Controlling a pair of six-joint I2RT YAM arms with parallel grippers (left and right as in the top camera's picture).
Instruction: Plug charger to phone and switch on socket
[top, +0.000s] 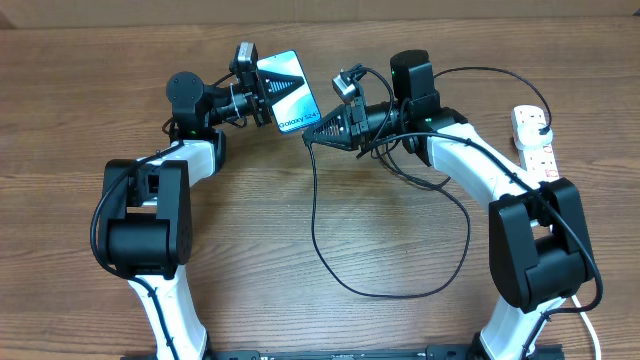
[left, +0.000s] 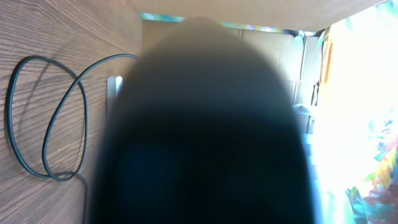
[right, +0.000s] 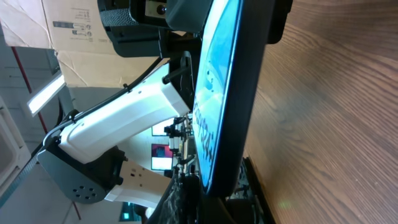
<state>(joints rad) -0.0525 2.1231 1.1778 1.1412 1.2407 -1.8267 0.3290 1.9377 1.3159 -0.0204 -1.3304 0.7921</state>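
The left gripper (top: 258, 88) is clamping the phone (top: 288, 88), lifted off the table (top: 400, 322). The right gripper (top: 318, 133) is pinching the charger (top: 330, 255) by its tip, just beside the phone's lettered edge. The socket (top: 533, 140) is lying well apart, at the right.

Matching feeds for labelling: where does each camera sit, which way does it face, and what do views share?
Overhead: above the table, looking down; left arm and right arm show, left gripper holding the phone, right gripper holding the charger near its edge; socket far right.
Left wrist: faces along the table; a blurred dark mass fills most of it.
Right wrist: faces the phone edge-on, the left arm behind it.
Shared: charger loop in overhead and left wrist; phone in overhead and right wrist.
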